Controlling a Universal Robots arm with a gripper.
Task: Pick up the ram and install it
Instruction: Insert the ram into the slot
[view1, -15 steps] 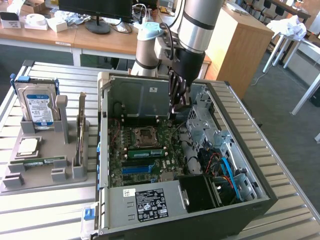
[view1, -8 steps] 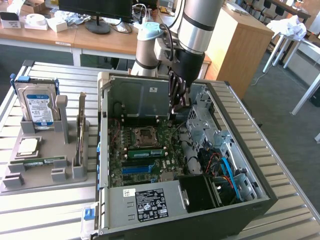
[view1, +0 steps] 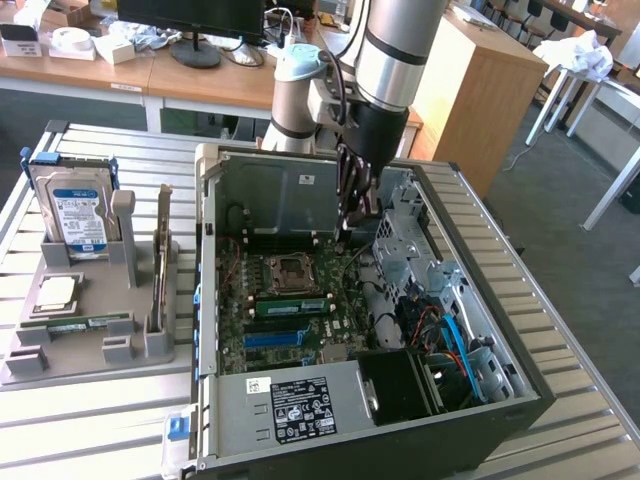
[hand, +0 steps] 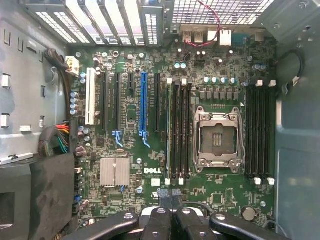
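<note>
A long green ram (view1: 292, 305) stick sits seated in a slot of the motherboard (view1: 262, 345), beside the empty processor socket (view1: 291, 268). In the wrist view the ram (hand: 168, 131) fills the outermost of the black slots next to the socket (hand: 218, 137). My gripper (view1: 358, 205) hangs above the board near the case's back wall, apart from the stick. Its black fingers (hand: 159, 216) are pressed together, and the gripper (hand: 171, 197) is shut with nothing between them.
The open PC case (view1: 520, 395) lies on a slatted metal table, with a drive cage and blue cables at the exterior view's right. At the left, a grey holder (view1: 60, 365) carries a hard drive (view1: 70, 205), a silver processor chip (view1: 55, 292), an upright card (view1: 160, 265) and a thin green strip (view1: 85, 322).
</note>
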